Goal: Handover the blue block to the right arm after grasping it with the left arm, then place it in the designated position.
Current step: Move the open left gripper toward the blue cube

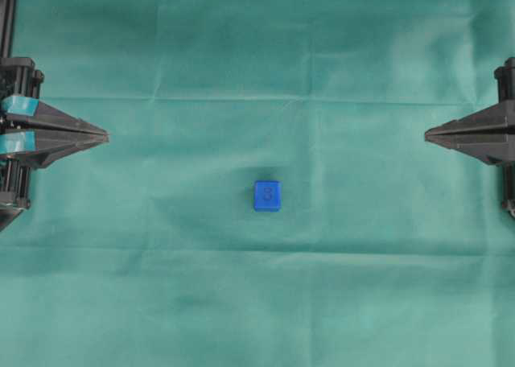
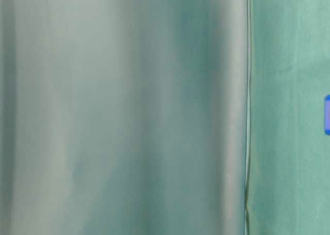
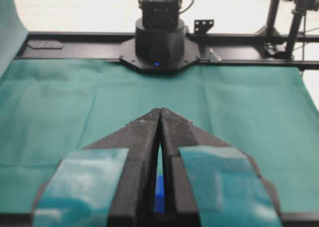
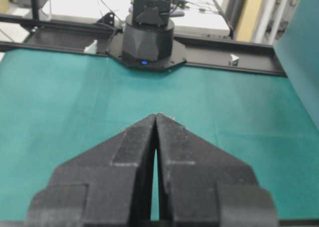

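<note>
Green cloth (image 1: pixel 161 286) bare round blue block (image 1: pixel 267 195) | left pincer (image 1: pixel 105 135) closed | right pincer (image 1: pixel 428 134) closed

1. The left gripper (image 1: pixel 103 135) is matte black, with two long fingers tapering to a point and teal pads (image 1: pixel 18 105) on them.
2. The right gripper (image 1: pixel 429 134) has plain all-black tapered fingers.
3. At 12 o'clock in each wrist view, a round black arm base (image 3: pixel 158 40) shows a small blue light and black cables.
</note>
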### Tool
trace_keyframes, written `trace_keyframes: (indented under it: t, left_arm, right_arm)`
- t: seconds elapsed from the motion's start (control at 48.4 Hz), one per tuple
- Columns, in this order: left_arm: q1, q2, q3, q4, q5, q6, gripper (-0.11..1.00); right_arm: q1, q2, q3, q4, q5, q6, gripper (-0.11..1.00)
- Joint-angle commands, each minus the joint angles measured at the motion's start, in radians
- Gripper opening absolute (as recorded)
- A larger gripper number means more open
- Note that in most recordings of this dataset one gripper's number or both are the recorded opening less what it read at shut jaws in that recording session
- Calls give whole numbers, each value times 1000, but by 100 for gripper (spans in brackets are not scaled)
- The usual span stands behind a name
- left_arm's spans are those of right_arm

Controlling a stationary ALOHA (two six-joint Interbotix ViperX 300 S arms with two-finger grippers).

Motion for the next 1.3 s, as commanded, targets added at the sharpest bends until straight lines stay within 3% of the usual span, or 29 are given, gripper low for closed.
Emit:
trace_keyframes:
  t: [0.0,0.083,0.145,0.331,0.434,0.496,0.827,1.282]
  left_arm:
    - [-2,9,-32,0,2,2,3]
    - [-2,11,-35,0,5,0,14]
    - [-2,11,-35,2,5,0,28]
    - [-2,11,-37,0,5,0,81]
    - [-2,11,-38,2,5,0,98]
    - [-2,11,-40,2,5,0,100]
    - [-2,31,-58,0,5,-2,100]
    - [0,308,-250,3,-28,5,100]
  right_arm:
    - [0,8,-26,3,-5,3,0]
    - [0,5,-26,3,-5,5,1]
    - [0,5,-28,5,-6,5,8]
    - [0,8,-26,15,-8,14,61]
    - [0,9,-26,15,-5,15,86]
    - [0,9,-28,15,-6,15,93]
    - [-2,9,-29,15,-11,15,93]
    - [-6,11,-29,14,-23,15,93]
